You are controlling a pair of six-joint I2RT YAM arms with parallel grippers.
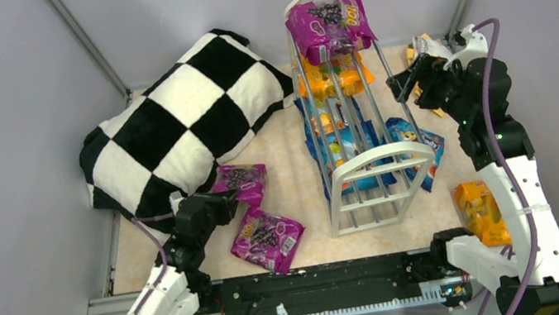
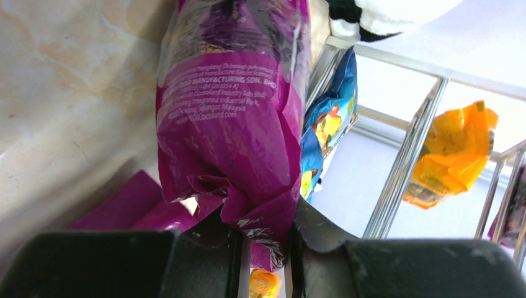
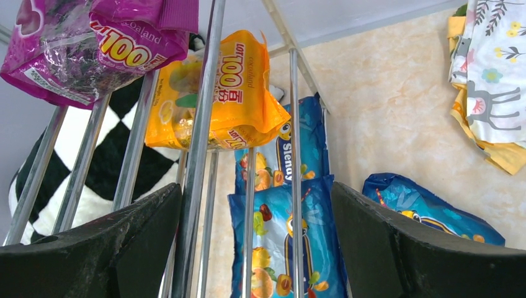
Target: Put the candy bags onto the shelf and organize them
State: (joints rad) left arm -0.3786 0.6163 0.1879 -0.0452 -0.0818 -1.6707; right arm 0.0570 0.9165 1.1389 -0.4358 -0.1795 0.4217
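Observation:
The white wire shelf (image 1: 370,169) stands mid-table. It holds a purple candy bag (image 1: 327,25) on the top tier, an orange bag (image 1: 331,74) below it, and blue bags (image 1: 340,136) at the bottom. My left gripper (image 1: 220,204) is shut on the crumpled end of a purple bag (image 2: 229,112), low over the table left of the shelf. A second purple bag (image 1: 267,239) lies beside it. My right gripper (image 1: 407,84) is open and empty at the shelf's right side, with shelf rods (image 3: 248,205) showing between its fingers.
A black-and-white checkered pillow (image 1: 187,121) fills the back left. A loose blue bag (image 1: 416,145) leans at the shelf's right side. An orange bag (image 1: 478,211) lies by the right arm. A patterned cloth (image 3: 490,81) lies at the back right.

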